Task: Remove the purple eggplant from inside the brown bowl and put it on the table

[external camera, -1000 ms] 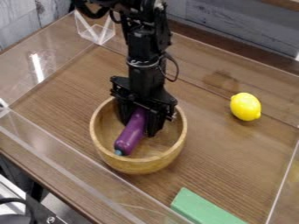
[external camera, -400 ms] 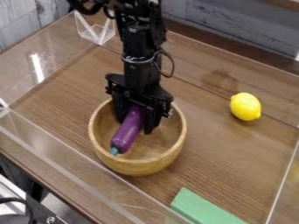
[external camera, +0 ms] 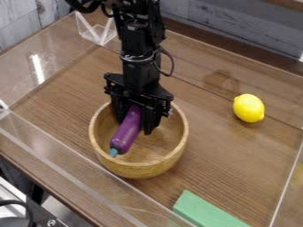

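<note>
Brown bowl (external camera: 167,154), room rightward

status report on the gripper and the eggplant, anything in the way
Gripper shut on eggplant, eggplant over bowl, not on table yet. Lemon and green block off to the side.
</note>
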